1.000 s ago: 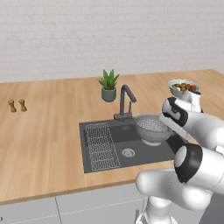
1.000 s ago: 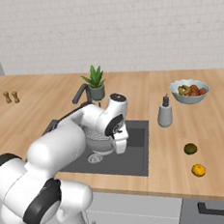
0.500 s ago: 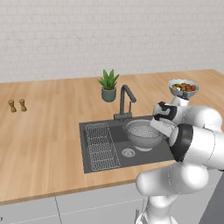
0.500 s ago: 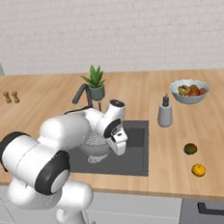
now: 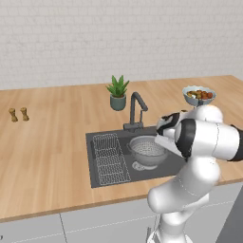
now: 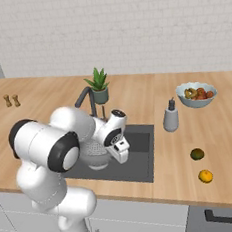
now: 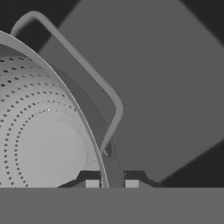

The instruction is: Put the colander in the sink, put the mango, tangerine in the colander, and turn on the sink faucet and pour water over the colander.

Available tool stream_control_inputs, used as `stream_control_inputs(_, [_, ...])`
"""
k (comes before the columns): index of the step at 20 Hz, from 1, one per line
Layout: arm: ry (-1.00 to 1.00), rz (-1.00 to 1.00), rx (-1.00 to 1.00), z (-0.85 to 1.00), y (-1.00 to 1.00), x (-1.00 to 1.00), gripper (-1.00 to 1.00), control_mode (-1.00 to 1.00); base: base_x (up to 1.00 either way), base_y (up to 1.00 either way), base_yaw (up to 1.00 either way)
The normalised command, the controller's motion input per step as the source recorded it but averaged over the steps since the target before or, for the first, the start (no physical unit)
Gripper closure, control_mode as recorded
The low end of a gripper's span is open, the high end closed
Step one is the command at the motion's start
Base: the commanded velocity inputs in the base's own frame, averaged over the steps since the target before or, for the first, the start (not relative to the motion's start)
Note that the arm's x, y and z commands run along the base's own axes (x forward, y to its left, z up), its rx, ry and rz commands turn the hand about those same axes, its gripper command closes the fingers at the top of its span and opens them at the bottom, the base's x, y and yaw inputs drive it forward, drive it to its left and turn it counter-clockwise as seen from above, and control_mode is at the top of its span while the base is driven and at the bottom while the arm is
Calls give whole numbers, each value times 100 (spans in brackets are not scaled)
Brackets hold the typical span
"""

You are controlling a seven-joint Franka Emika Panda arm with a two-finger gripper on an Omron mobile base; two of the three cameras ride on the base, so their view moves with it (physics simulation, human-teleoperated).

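Note:
The silver perforated colander (image 5: pixel 145 148) (image 6: pixel 93 153) hangs low inside the dark grey sink (image 5: pixel 112 179) (image 6: pixel 140 157), just right of the drain. My gripper (image 7: pixel 108 183) (image 6: pixel 122 155) is shut on the colander's rim (image 7: pixel 43 131) beside one loop handle. Whether the colander rests on the sink floor is unclear. The dark green mango (image 6: pixel 196 154) and the orange tangerine (image 6: pixel 205 176) lie on the counter to the right of the sink. Behind the basin stands the dark sink faucet (image 5: pixel 135 109) (image 6: pixel 85 99), and no water runs from it.
A wire rack (image 5: pixel 108 159) fills the sink's left half. A potted plant (image 5: pixel 117 93) (image 6: pixel 99 85) stands behind the faucet. A soap dispenser (image 6: pixel 170 118) and a fruit bowl (image 5: pixel 199 95) (image 6: pixel 197 94) are to the right. Two small shakers (image 5: pixel 19 114) (image 6: pixel 11 100) sit far left.
The arm has carried the colander leftward and down into the sink basin, still gripped at the rim. The fruit and the faucet have not moved.

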Motion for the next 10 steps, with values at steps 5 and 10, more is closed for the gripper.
stream_control_inputs(5, [-6,10,0,-32,29,9,100,-100,0,0,0])
stream_control_inputs(10, [-10,9,0,-26,29,0,100,-100,0,0,0])
